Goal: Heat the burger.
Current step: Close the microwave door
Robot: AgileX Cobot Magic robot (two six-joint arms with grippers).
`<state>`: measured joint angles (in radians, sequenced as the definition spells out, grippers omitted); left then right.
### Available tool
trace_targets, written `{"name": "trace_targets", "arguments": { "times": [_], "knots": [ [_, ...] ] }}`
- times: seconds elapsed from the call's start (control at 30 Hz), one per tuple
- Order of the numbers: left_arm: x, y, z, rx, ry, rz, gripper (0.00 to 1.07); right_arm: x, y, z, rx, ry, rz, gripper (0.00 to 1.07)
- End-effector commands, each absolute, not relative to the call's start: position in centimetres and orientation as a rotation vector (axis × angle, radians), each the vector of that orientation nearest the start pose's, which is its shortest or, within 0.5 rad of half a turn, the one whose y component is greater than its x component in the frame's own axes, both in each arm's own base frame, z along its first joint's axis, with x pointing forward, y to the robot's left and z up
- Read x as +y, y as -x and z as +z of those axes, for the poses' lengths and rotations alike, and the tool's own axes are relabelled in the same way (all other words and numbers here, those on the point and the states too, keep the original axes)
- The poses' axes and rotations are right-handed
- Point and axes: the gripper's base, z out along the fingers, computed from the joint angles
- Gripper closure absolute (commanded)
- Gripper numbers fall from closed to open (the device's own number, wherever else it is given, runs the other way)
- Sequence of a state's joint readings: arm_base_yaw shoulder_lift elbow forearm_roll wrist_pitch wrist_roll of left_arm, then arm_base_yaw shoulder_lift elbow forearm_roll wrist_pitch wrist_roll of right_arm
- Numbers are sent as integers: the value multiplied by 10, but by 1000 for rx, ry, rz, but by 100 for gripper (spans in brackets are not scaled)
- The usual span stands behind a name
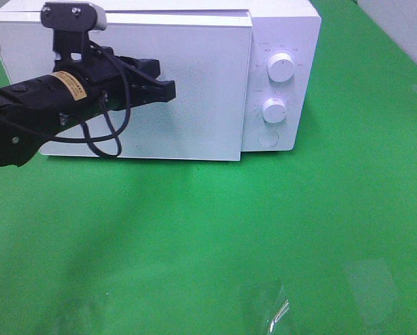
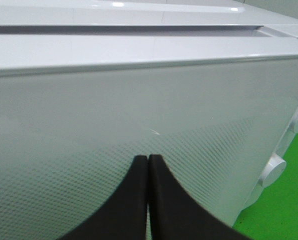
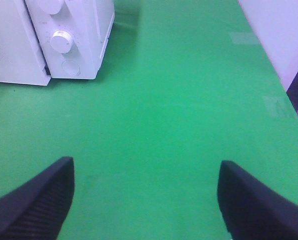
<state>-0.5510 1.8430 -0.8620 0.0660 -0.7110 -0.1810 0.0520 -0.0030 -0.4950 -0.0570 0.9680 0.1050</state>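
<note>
Pointing pressed-together left claw at microwave door, upper left; maybe sliding off slippery door or shoving microwave back. Holding right claw spread, empty.

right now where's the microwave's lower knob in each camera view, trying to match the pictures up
Exterior high: lower knob on the control panel, right of the door, below the upper knob.
Left wrist: lower knob seen side-on past the door's far edge, beyond the shut left gripper.
Right wrist: lower knob on the panel, just above the round button.
Shared landmark: the white door, in all three views.
</note>
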Motion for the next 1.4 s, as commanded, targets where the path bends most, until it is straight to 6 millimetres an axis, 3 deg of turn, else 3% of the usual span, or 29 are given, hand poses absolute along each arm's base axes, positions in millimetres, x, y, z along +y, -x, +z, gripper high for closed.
{"name": "trace_targets", "arguments": {
  "times": [0.03,0.4,0.87,1.27,1.3,1.33,1.37,1.4],
  "knots": [
    [-219,-329,186,1732,-401,-553,107,-4,5,283,1919,-46,34,31],
    [-248,-350,180,1737,-358,-556,107,-4,5,283,1919,-46,34,31],
    [-261,-371,183,1722,-340,-550,107,-4,5,283,1919,-46,34,31],
    [-287,-335,191,1941,-495,-567,107,-4,5,283,1919,-46,34,31],
    [-290,-326,189,2011,-537,-559,99,-4,5,283,1919,-46,34,31],
    [-290,-326,189,2011,-537,-559,99,-4,5,283,1919,-46,34,31],
    [-293,-318,188,2067,-573,-552,81,-4,5,283,1919,-46,34,31],
    [-293,-318,188,2067,-573,-552,81,-4,5,283,1919,-46,34,31]
  ]
}}
